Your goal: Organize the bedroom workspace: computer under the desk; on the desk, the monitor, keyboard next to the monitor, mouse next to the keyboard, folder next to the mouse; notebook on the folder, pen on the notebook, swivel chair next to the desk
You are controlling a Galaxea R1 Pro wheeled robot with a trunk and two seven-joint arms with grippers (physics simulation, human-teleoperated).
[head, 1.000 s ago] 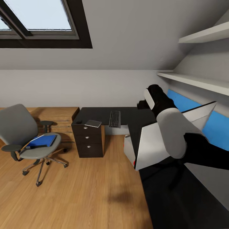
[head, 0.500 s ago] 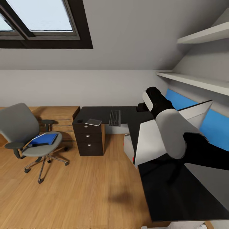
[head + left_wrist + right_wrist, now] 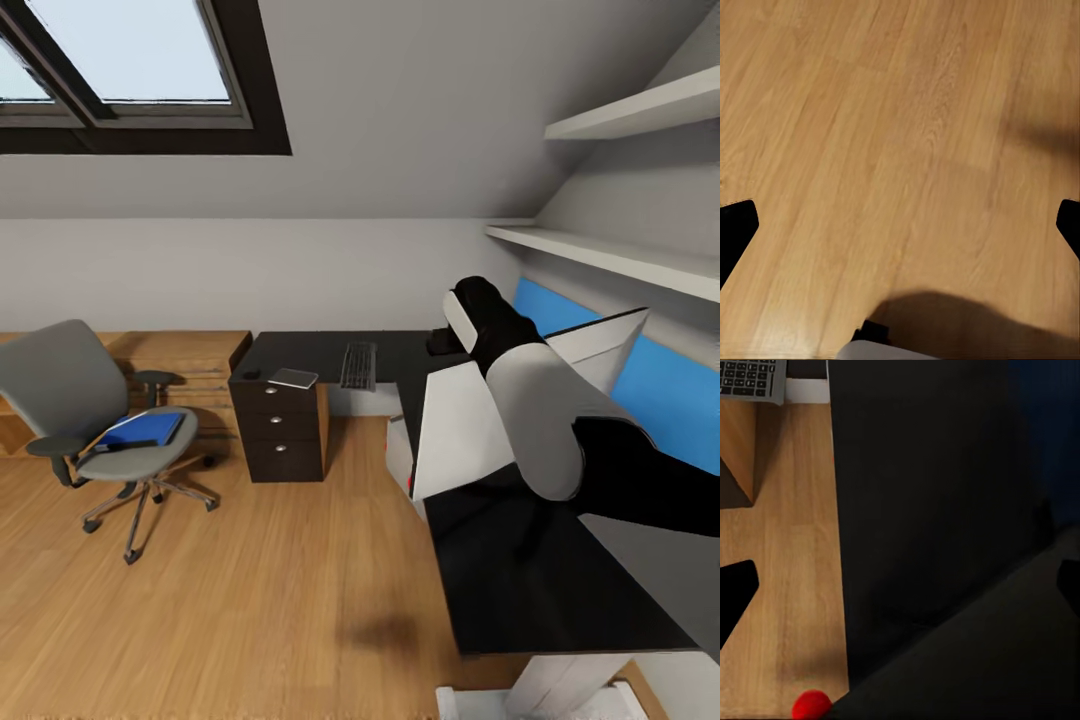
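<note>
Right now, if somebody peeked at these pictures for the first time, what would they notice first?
Probably the robot's big white and black arm reaching over the dark corner desk on the right. Next, the grey swivel chair on the wooden floor at the left, with a blue folder lying on its seat. A keyboard sits on the desk's far part, under the slanted window.

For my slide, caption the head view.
Bedroom workspace: folder on chair, keyboard on desk.
</note>
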